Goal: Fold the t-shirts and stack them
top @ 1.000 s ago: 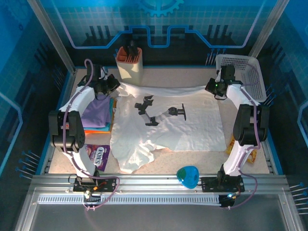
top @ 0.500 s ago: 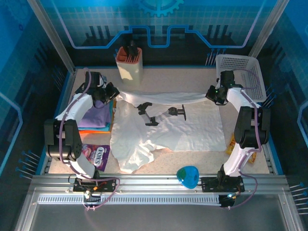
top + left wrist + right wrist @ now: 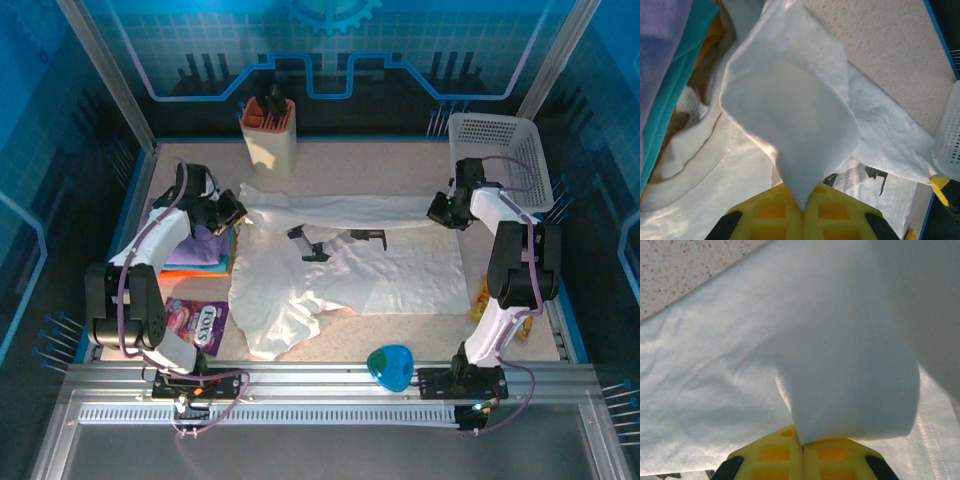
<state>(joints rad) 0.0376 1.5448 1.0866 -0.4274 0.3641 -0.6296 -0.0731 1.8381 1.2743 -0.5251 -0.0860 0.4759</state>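
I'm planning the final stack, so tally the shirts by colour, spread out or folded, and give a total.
white shirt: 1
purple shirt: 1
teal shirt: 1
orange shirt: 1
Total: 4

Both arms were of the same build. The left arm and right arm had rounded white link shells joined by black cylindrical joint housings. Thin lavender cables ran along the outside of the links in loose loops. Each arm sat on a black base block at the bench's near edge, with a small green light on the right one. The left gripper and right gripper had bright yellow fingers moulded with square orange-shaded recesses and rounded black outer corners.
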